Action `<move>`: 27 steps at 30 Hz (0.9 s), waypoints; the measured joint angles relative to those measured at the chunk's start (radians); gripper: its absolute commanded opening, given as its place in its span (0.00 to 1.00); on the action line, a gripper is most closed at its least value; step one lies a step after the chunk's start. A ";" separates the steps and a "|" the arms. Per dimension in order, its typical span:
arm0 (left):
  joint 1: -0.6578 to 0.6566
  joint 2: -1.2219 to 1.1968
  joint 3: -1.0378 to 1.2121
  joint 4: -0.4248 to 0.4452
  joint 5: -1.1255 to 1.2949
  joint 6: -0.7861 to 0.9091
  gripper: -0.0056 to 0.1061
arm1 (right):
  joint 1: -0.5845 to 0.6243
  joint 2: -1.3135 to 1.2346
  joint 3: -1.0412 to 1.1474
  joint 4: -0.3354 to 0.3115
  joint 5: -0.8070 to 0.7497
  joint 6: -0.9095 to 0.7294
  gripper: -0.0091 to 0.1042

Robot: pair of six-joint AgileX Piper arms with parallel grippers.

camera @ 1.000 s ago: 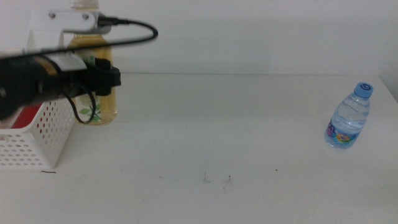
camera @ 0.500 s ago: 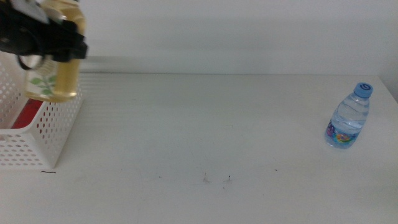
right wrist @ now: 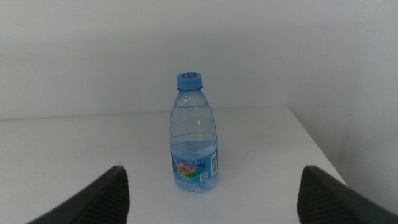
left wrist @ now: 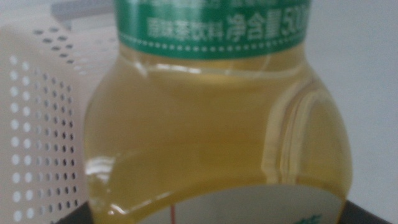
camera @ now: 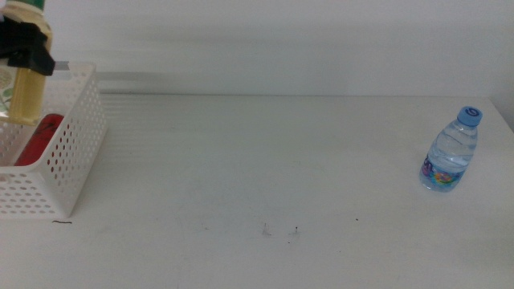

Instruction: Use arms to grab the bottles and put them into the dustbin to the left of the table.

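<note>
The white surface carries very little now, which suggests the task is well past its midpoint. At its far-left edge stands the perforated white dustbin, the landmark for everything else here. Inside the dustbin a red shape shows through and above the wall, most likely the slim red can, so one of the three containers looks to be already disposed of.

Directly above the dustbin's opening hangs the yellow tea bottle, upright, gripped by the left gripper, whose jaws are closed around its body. The left wrist view is filled by the same bottle's amber body and green label band, with the dustbin's holed wall just behind it. The bottle is not yet down in the dustbin; letting it go, perhaps after lowering, is the step in hand.

Well apart from the dustbin, near the surface's opposite right edge, the small blue-capped water bottle stands upright and untouched. The right gripper waits facing it, jaws spread wide and empty, one on either side of the bottle in its own view but short of it. That bottle is the remaining work.
</note>
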 measured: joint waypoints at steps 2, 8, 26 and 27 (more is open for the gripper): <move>0.028 0.038 -0.023 0.000 0.009 0.002 0.05 | 0.000 0.000 0.000 0.006 0.000 0.000 0.90; 0.100 0.125 -0.042 0.017 0.009 0.008 0.05 | 0.000 0.000 0.000 0.000 0.000 0.000 0.90; 0.143 0.282 -0.043 0.019 -0.026 0.031 0.57 | 0.000 0.000 0.000 0.000 0.000 0.000 0.90; 0.143 0.282 -0.043 0.015 -0.026 0.031 0.65 | 0.000 0.000 0.000 0.000 0.000 0.000 0.90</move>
